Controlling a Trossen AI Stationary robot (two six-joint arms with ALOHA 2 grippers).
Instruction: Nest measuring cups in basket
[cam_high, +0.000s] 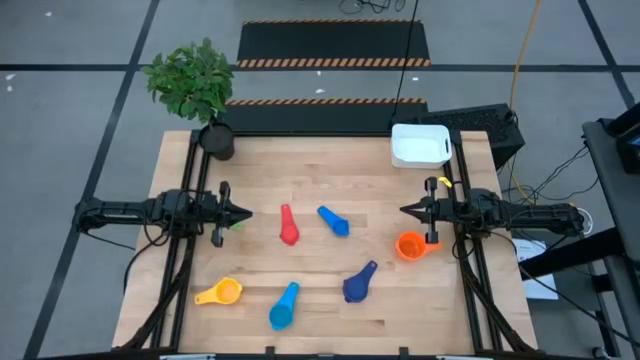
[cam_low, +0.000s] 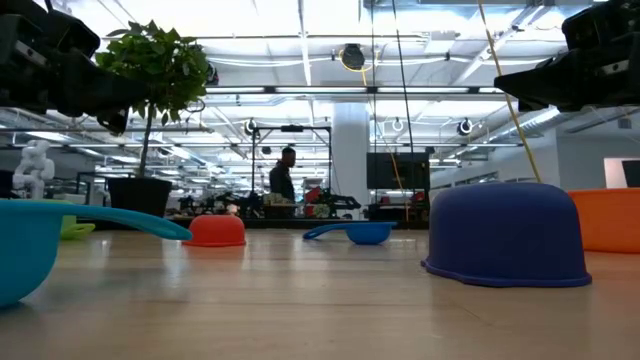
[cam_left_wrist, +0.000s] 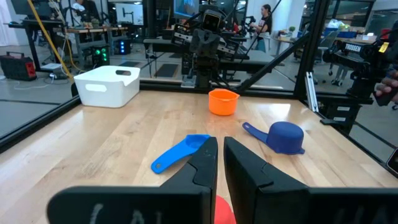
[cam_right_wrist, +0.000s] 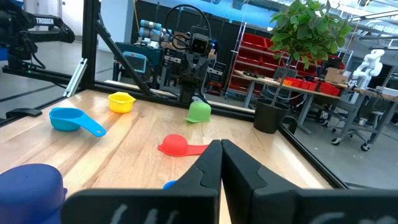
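Measuring cups lie scattered over the table (cam_high: 330, 300), none yet in the basket (cam_high: 420, 145) at the far right corner: red (cam_high: 289, 226) and medium blue (cam_high: 334, 221) mid-table, orange (cam_high: 410, 246) at the right, dark blue (cam_high: 358, 284), light blue (cam_high: 284, 306) and yellow (cam_high: 220, 292) along the near side. The left gripper (cam_high: 242, 212) and right gripper (cam_high: 408, 210) hover at opposite sides, both clenched and empty. Nesting appears not to have begun; the likely opening is the right gripper parting its fingers over the nearby orange cup.
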